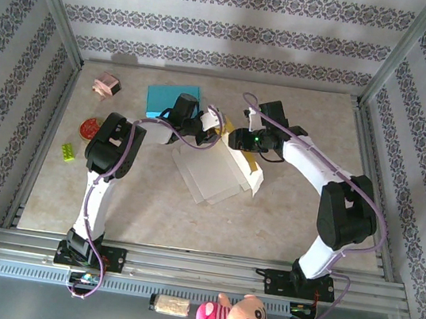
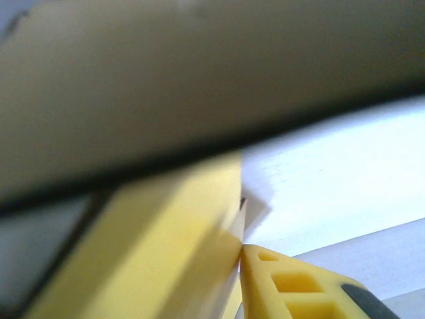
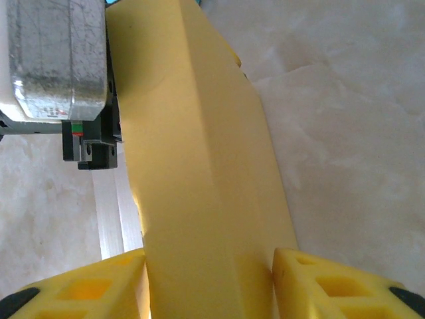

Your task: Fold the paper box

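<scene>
Paper box [image 1: 218,178] sits half-folded mid-surface [image 1: 149,214], yellow flap [image 3: 199,166] raised between the right tool's [image 3: 209,272] fingers, grip unclear like the left tool's [image 1: 212,121]; next, probably crease that flap inward.

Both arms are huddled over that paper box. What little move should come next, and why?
Probably the right gripper should close firmly on the yellow flap of the paper box. The flap lies between its fingers, with the left gripper close by at the same fold, so a sure pinch seems needed before bending it. Whether it already grips, I cannot tell.
</scene>
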Robot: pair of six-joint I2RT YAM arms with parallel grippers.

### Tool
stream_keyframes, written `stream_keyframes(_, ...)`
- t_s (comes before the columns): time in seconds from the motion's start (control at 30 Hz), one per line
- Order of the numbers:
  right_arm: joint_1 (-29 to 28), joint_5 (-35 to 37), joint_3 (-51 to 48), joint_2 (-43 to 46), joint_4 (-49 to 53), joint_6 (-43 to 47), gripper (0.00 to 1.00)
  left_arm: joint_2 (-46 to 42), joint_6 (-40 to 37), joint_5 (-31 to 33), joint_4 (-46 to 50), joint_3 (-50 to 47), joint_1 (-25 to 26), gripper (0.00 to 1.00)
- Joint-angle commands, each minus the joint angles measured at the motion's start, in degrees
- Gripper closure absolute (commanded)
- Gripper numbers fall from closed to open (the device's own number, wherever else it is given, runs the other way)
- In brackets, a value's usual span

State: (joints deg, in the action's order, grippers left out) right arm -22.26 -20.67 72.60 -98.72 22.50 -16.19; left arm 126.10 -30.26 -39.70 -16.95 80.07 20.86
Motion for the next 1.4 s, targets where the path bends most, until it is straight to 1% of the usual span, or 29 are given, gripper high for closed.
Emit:
stream_keyframes(0.0,0.16,0.42,0.19,-0.25,1.39,1.29,0.5,-3.79,3.36,-3.66,-5.36,-1.36,-1.2,0.7)
stream_keyframes(0.1,-0.22,0.98,0.26,-0.17,1.96,2.01,0.51,-4.3,5.43,-10.39,-5.26,-0.84,-2.6,0.7)
stream_keyframes(0.2,-0.5,1.07,0.62,-0.25,2.36,2.58,0.51,-4.07,6.73,-15.18,-4.04,0.48,-3.49,0.72)
stream_keyframes(0.27,-0.83,1.18,0.94,-0.42,2.68,3.03,0.51,-3.63,6.43,-16.66,-1.36,2.09,-3.72,0.75)
stream_keyframes(0.37,-1.16,1.21,1.44,-0.82,3.24,3.61,0.51,-2.83,5.78,-20.28,2.7,4.36,-3.7,0.75)
stream_keyframes(0.4,-1.29,1.17,1.57,-0.94,3.33,3.68,0.51,-2.63,6.04,-21.16,2.84,4.64,-3.68,0.74)
stream_keyframes(0.47,-1.45,1.33,1.67,-1.13,3.49,3.84,0.52,-2.19,7.06,-22.04,1.9,4.65,-3.65,0.7)
stream_keyframes(0.57,-1.64,1.33,1.84,-1.21,3.76,4.12,0.52,-1.75,7.99,-21.91,0.94,4.61,-3.65,0.7)
stream_keyframes(0.63,-1.73,1.43,1.93,-1.31,3.91,4.38,0.52,-1.46,8.93,-21.77,0.03,4.65,-3.72,0.72)
stream_keyframes(0.67,-1.82,1.35,2.0,-1.34,3.97,4.47,0.52,-1.31,9.12,-21.81,-0.1,4.81,-3.68,0.75)
stream_keyframes(0.7,-1.86,1.35,2.02,-1.4,4.01,4.49,0.52,-0.96,9.18,-21.75,-0.06,4.91,-3.65,0.84)
stream_keyframes(0.73,-1.86,1.32,2.02,-1.48,4.05,4.42,0.52,-0.76,9.39,-21.69,-0.01,5.06,-3.67,0.9)
stream_keyframes(0.8,-1.91,1.27,2.19,-1.55,4.04,4.21,0.52,-0.3,9.91,-19.79,0.01,5.06,-3.59,0.99)
stream_keyframes(0.83,-1.99,1.32,2.2,-1.48,3.93,4.08,0.52,-0.26,10.18,-17.39,-0.01,4.89,-3.42,1.0)
stream_keyframes(0.97,-2.34,0.98,2.76,-1.67,3.81,3.7,0.52,-1.04,8.11,-3.29,-0.71,2.37,-0.97,1.0)
stream_keyframes(1.03,-2.44,1.07,3.05,-1.84,3.99,3.71,0.52,-0.72,7.06,0.09,0.51,2.41,-0.23,1.0)
stream_keyframes(1.1,-2.43,1.07,3.16,-1.91,4.03,3.7,0.52,-0.33,7.49,0.86,0.36,2.65,-0.02,0.85)
stream_keyframes(1.17,-2.55,1.07,3.05,-1.92,4.17,3.78,0.52,-0.15,8.55,0.87,0.78,3.39,0.03,0.76)
stream_keyframes(1.2,-2.51,1.15,3.03,-1.85,4.22,3.79,0.52,-0.05,8.78,0.69,0.86,3.81,-0.01,0.74)
stream_keyframes(1.27,-2.53,1.31,2.9,-1.83,4.22,3.82,0.52,0.18,9.12,0.47,0.95,4.58,-0.02,0.74)
stream_keyframes(1.3,-2.54,1.26,2.81,-1.84,4.21,3.79,0.52,0.36,9.57,0.34,1.1,5.12,0.03,0.76)
stream_keyframes(1.37,-2.65,1.44,2.55,-1.75,4.22,3.79,0.52,0.85,9.7,-0.18,1.72,6.1,0.05,0.84)
